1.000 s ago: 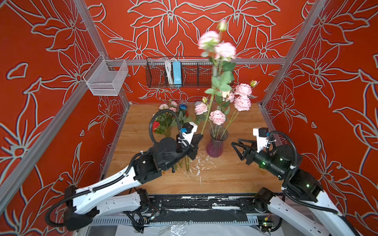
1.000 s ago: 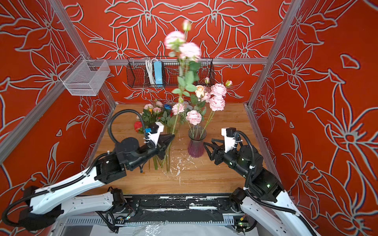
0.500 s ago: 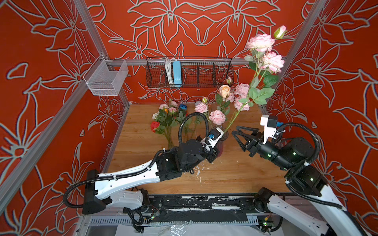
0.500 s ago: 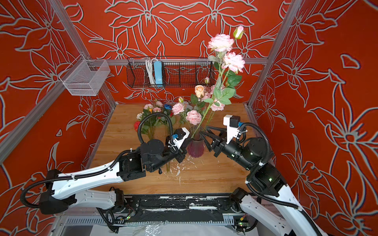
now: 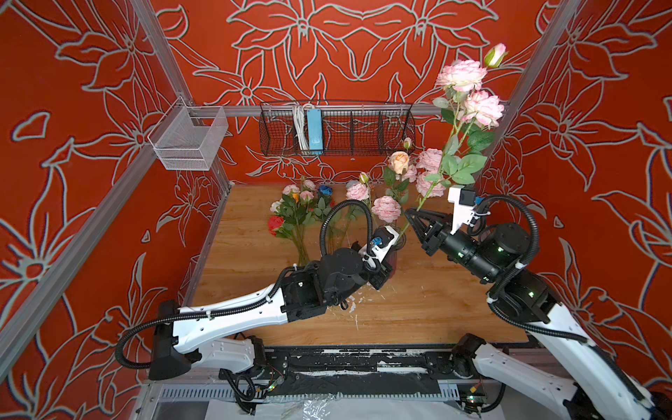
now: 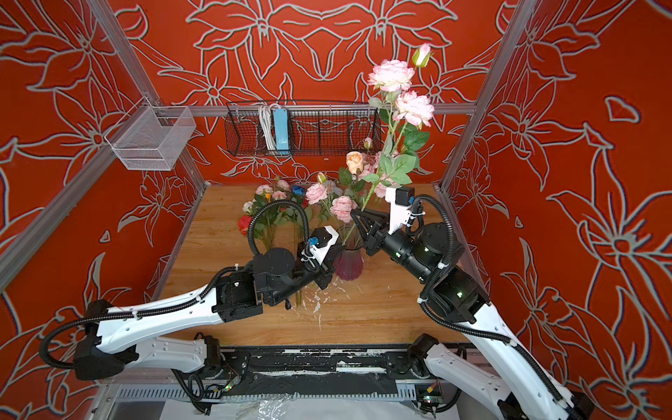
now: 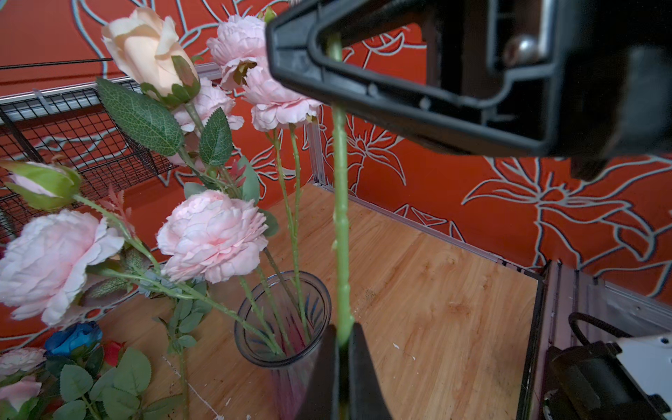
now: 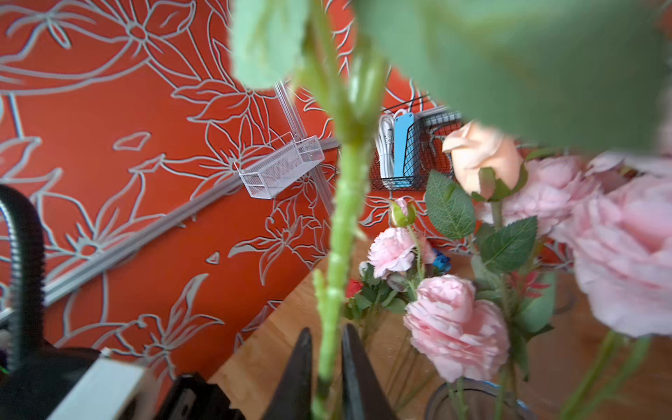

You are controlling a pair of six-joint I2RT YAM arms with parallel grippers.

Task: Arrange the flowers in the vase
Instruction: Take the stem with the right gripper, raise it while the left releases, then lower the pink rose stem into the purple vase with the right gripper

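Red patterned walls [image 5: 91, 109] box a wooden counter [image 5: 418, 312]. Loose flowers [image 5: 298, 214] lie back left. The left pincer [image 7: 342, 345] clamps a tall pink spray's stem [image 7: 340, 218] low, beside the vase [image 6: 348, 262] of pink blooms [image 7: 212, 236]; the right pincer [image 8: 327, 349] is closing around that stem higher up.

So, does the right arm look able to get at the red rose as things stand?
Probably not. The right gripper is closing on the peony stem, and the vase and left arm stand between it and the red rose.
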